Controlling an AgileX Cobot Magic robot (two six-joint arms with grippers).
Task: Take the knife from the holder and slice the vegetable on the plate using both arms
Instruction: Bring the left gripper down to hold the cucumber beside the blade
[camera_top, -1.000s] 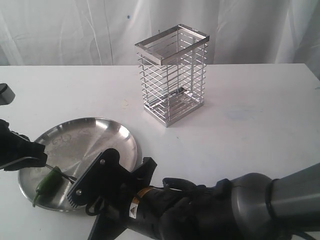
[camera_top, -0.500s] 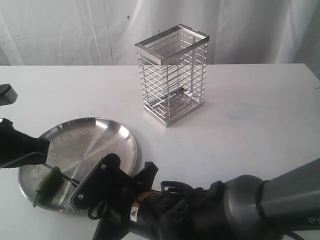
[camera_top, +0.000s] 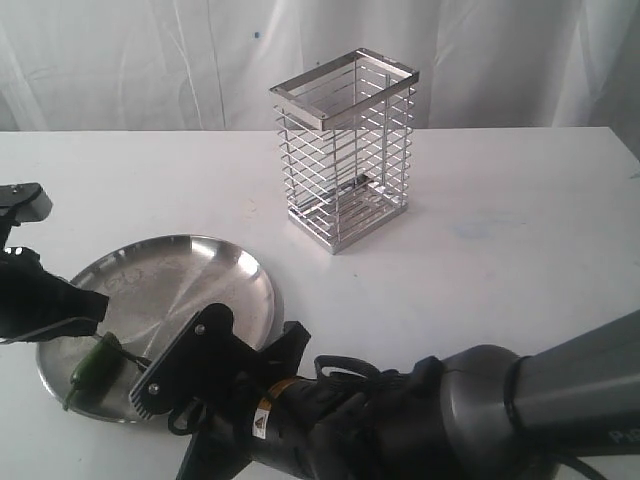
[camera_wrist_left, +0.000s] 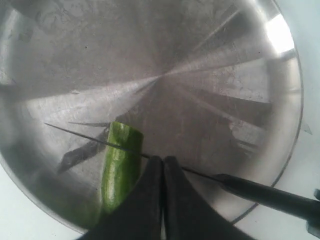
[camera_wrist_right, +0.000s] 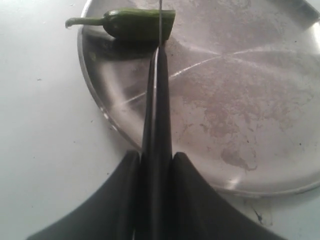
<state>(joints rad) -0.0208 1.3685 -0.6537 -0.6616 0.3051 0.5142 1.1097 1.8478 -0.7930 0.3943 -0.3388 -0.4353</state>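
Chili (camera_wrist_right: 135, 23), light, glossy and likely to roll, lies just inside the plate's (camera_wrist_right: 240, 125) rim and looks best pinned mid-body. Left gripper (camera_wrist_left: 162, 162), jaws pressed together, sits just beside it. Right gripper (camera_wrist_right: 156, 159) clamps the knife (camera_wrist_right: 156, 100) by its handle, thin blade crossing the chili's cut end.

White table (camera_top: 500, 200), white curtain (camera_top: 150, 60) behind

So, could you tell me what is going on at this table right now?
The right gripper is shut on the knife, whose thin blade lies across the green chili near its blunt end, on the steel plate. The left gripper is shut right beside the chili; whether it touches it I cannot tell. The wire holder stands empty farther back on the table.
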